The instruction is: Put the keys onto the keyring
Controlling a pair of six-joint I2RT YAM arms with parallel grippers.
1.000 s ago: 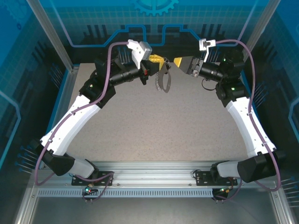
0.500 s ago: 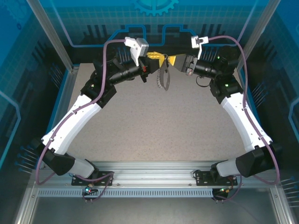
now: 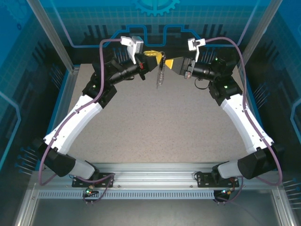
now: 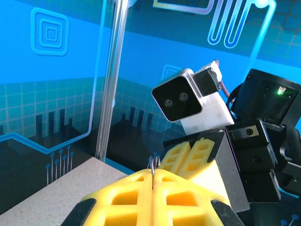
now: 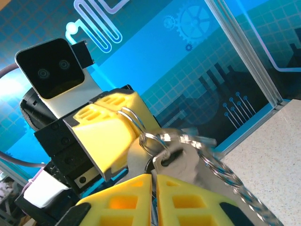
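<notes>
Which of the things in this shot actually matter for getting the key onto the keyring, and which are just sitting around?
Part of the job:
the keyring, pinched by the left gripper
the key, up against the ring
the right gripper, slightly open beside the key

Just there:
the chain dangling off the keyring
the table
the blue backdrop
the metal post

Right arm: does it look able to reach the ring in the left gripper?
Probably yes. The right gripper is nearly tip to tip with the left gripper, which pinches the ring in mid-air. From the right wrist, the ring lies just past its slightly open fingers; a key and chain hang beside it.
</notes>
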